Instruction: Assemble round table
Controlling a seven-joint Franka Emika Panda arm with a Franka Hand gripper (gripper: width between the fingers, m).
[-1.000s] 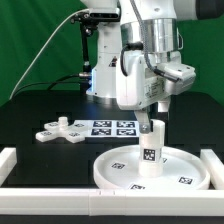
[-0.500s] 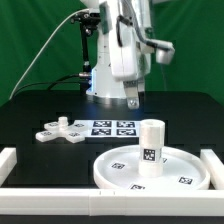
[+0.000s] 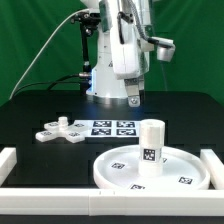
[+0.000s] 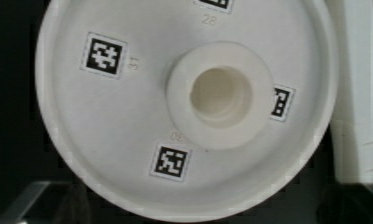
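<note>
My jaws are too small and dark in the exterior view to tell whether they are spread or closed. My gripper [image 3: 133,97] hangs high over the far middle of the table [image 3: 40,105], well apart from every part. The disc [image 3: 115,166] lies by the near edge, toward the exterior view's right corner. The leg [image 3: 151,145] stands upright on its centre. The base [image 3: 58,130] lies mid-table toward the exterior view's left, just beside the marker board [image 3: 112,127].

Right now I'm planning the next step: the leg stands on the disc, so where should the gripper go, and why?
Probably across to the cross-shaped base: the leg stands upright in the disc, the gripper hangs empty above, and the base lies apart.
</note>
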